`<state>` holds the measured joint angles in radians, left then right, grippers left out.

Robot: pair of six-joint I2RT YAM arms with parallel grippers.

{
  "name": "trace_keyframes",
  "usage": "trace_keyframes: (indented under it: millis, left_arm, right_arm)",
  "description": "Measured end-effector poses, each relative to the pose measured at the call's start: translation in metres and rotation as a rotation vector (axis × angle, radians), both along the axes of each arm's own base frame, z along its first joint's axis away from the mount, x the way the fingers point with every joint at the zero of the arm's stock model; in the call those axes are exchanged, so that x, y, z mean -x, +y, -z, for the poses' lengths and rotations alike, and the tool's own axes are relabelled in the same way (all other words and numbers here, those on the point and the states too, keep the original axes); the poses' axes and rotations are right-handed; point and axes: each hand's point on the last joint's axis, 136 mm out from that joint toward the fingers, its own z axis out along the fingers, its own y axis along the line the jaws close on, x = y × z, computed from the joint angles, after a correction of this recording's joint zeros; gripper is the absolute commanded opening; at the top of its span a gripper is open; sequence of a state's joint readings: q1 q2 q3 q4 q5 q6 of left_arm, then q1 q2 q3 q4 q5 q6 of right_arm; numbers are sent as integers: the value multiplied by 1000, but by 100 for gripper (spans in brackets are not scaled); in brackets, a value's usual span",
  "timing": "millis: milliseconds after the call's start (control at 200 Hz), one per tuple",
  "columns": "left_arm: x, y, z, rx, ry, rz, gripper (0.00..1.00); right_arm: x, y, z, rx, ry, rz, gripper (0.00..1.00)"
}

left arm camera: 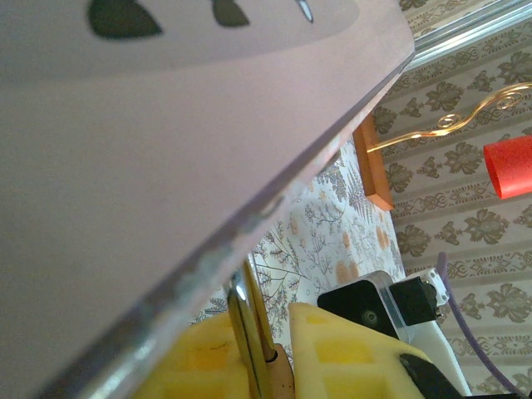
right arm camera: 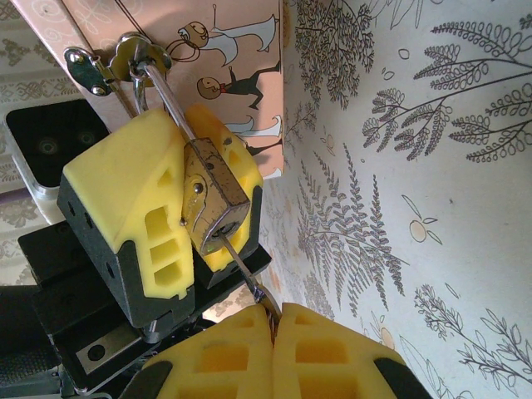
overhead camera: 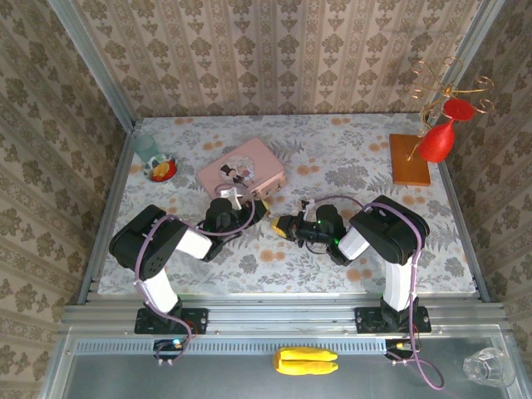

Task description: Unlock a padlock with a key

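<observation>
The right gripper (right arm camera: 273,322) has its yellow fingers pressed together on the near end of a thin silvery metal key (right arm camera: 239,264), whose blade is seated in the keyhole at the bottom of the small brass-bodied padlock (right arm camera: 212,195). The left gripper (right arm camera: 176,158) is clamped across that padlock's body, with a blocky yellow finger (right arm camera: 125,199) on each side. The padlock's silvery shackle (right arm camera: 162,87) runs through the metal hasp (right arm camera: 125,54) on the edge of the pink rectangular tin printed with cartoon figures (right arm camera: 241,50), which lies on the flower-patterned tablecloth (right arm camera: 432,166).
</observation>
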<state>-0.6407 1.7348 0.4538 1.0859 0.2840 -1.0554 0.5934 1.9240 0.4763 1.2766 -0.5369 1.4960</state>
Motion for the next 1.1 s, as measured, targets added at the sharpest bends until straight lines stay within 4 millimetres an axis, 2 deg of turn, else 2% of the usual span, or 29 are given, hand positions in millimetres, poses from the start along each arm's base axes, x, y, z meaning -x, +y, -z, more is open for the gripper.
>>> trace_keyframes:
  millis: [1100]
  left_arm:
    - [-2,0,-3,10,-8,-12,1]
  right_arm:
    - [-4,-1,-2,-6,-2,6,0]
